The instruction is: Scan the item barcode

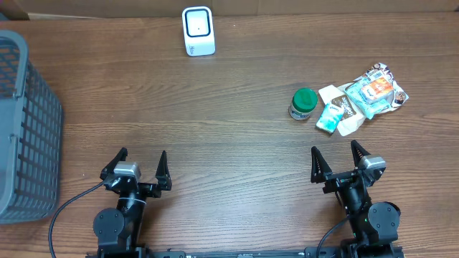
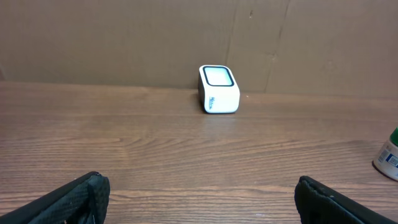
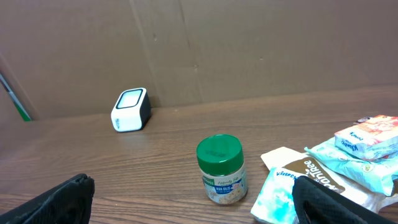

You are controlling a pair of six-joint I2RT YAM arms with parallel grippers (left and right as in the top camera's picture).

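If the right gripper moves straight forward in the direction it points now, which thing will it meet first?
Probably the green-lidded jar, which stands almost centred between the fingers of the open right gripper. The teal packet lies close on its right and might be brushed too; depth is unclear.

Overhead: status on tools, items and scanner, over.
Left tool open, empty. Right tool open, empty. Green-lidded jar and packets untouched at right, scanner at far edge. Nothing between them.
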